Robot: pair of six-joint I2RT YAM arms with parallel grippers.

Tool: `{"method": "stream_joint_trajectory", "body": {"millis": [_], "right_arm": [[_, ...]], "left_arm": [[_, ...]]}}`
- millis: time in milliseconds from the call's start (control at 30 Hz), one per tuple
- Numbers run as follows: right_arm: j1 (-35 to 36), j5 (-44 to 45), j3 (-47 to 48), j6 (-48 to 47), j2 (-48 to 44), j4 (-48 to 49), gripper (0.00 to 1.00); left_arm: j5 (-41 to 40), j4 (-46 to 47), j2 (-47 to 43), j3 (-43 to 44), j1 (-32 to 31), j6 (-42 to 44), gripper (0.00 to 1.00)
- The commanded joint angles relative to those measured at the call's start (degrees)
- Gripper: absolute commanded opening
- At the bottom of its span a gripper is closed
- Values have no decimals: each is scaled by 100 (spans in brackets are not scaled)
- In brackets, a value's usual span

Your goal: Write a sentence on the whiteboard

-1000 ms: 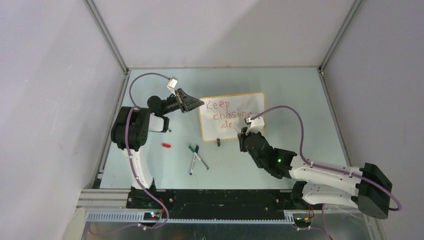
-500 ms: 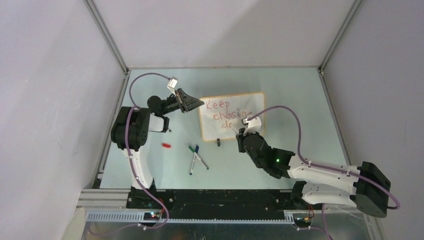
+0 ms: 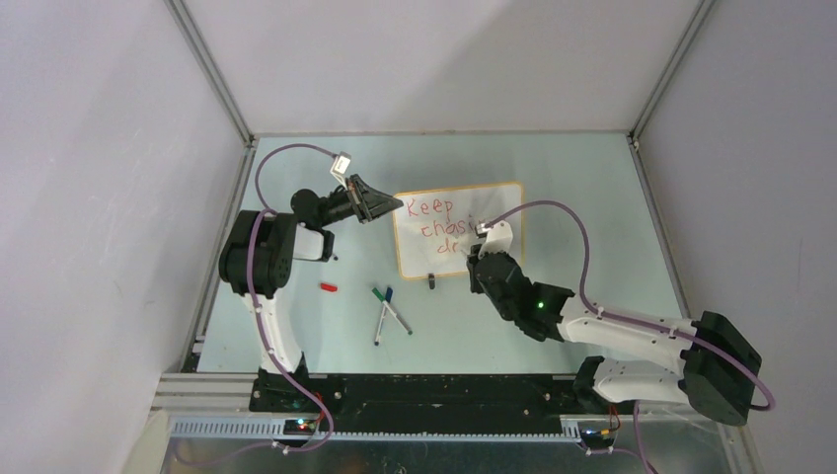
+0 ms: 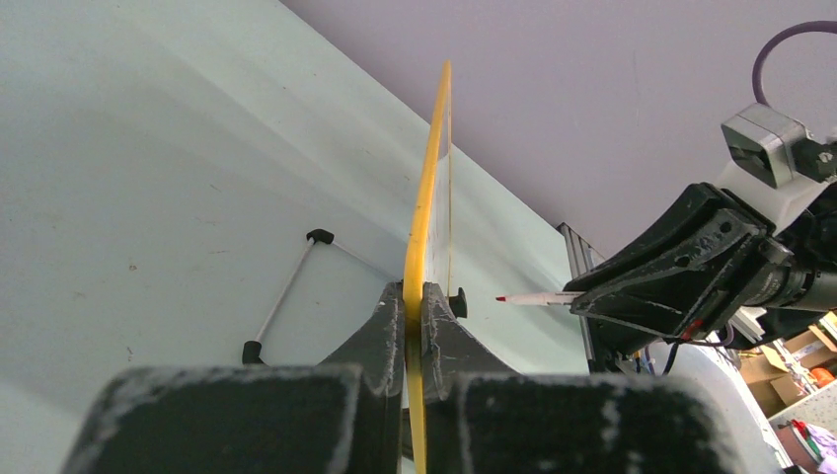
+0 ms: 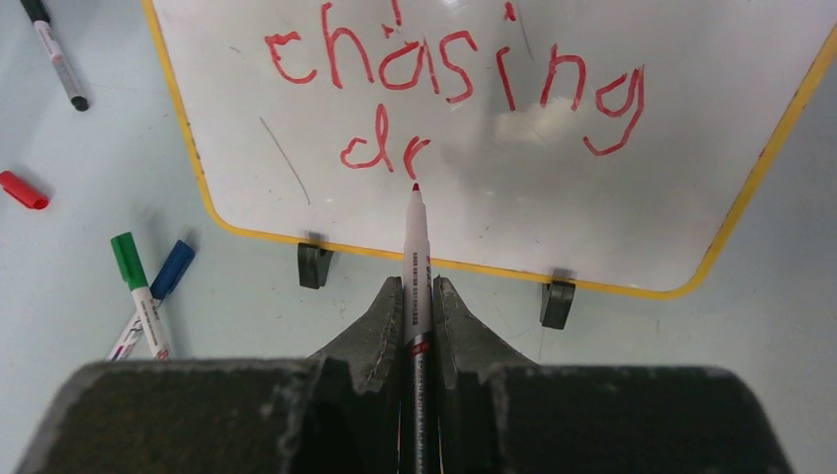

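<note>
— Pale green tabletop (image 3: 592, 197), grey walls round it. Where does the whiteboard (image 3: 498, 202) sit?

— Mid-table, standing on black clip feet (image 5: 315, 265). The left gripper (image 4: 415, 291) has its jaws pressed together on the yellow-orange frame at the board's left edge.

— What can you read of the sentence (image 5: 454, 69)?

— Red handwriting. "Keep" shows only from the top camera, since the right wrist view cuts it off. That view gives "chasing" clearly, with "dr" on the line under it.

— And the red marker (image 5: 415, 242)?

— Pinched between the jaws of the right gripper (image 5: 415, 288), with its tip just under the "r". Print runs along the barrel, too small to read. The left wrist view looks along the board's edge and seems to show a small gap between the tip and the board's face.

— Anything else lying about?

— Left of the board lies a black marker (image 5: 54, 54). Nearer the arms there is a red cap (image 5: 22, 190). Beside it a green marker (image 5: 133, 276) and a blue marker (image 5: 173, 269) lie crossed, caps toward the board.
</note>
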Motion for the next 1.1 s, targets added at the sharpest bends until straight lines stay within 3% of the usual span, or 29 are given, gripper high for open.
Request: {"method": "stream_joint_trajectory", "body": {"millis": [0, 1067], "right_arm": [[-187, -150, 304, 50, 124, 43, 0], [-651, -565, 619, 82, 767, 46, 0]], "left_arm": [[242, 290, -225, -70, -80, 443, 0], [250, 290, -218, -70, -77, 445, 0]]}}
